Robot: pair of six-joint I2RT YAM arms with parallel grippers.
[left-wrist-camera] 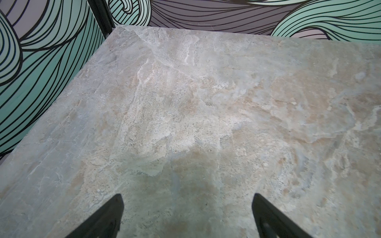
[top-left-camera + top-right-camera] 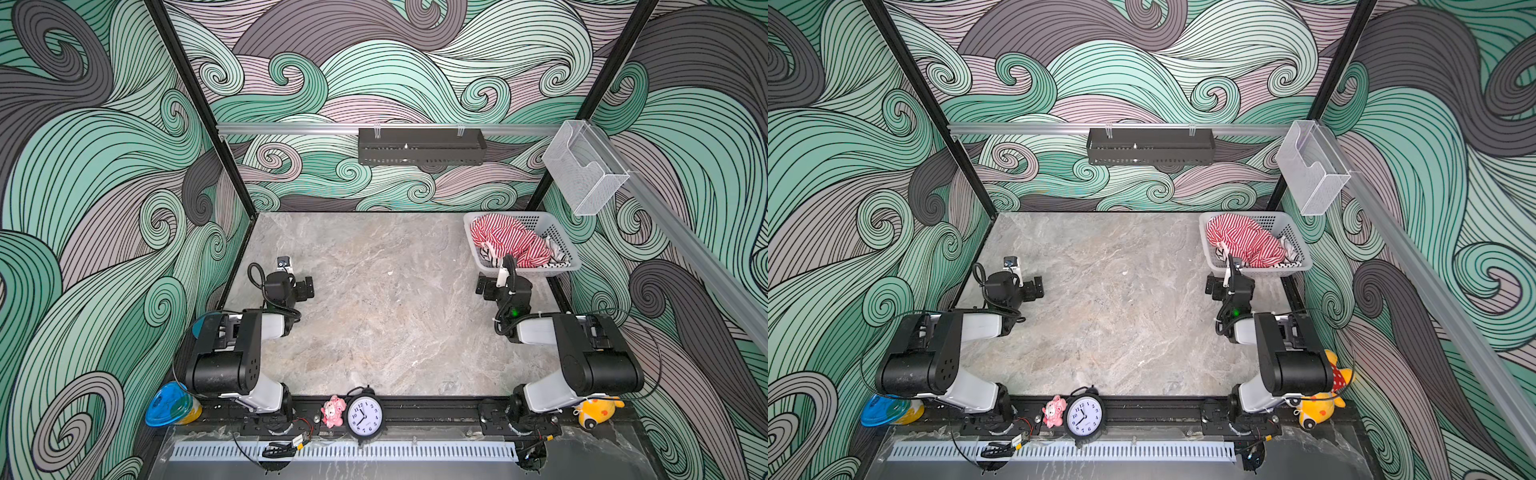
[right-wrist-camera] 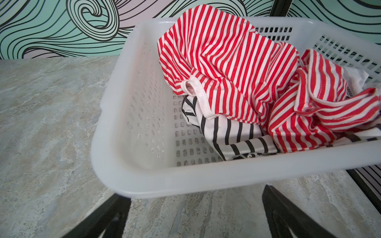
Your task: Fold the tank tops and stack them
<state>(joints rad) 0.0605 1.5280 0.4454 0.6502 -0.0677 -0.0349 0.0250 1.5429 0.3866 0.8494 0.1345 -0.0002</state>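
1. Find both tank tops crumpled inside the white basket at the far right corner of the table. Look for the red-and-white tank top heaped above and the black-and-white tank top mostly under it.
2. Note the right gripper, spread wide and empty, just before the near rim of the basket. Note also the left gripper, spread wide and empty over bare table, well apart from the basket.
3. Raise the right gripper above the rim first, to avoid pushing the basket, probably a light one.
4. Come down on a raised fold of the red-and-white tank top, near its white trim, and pinch only this garment, not the black-striped cloth below.
5. Pull upward slowly and watch for dragging of the second garment or of the basket.
6. Carry it to the open middle of the table, with the left gripper ready to take the opposite edge for spreading flat.
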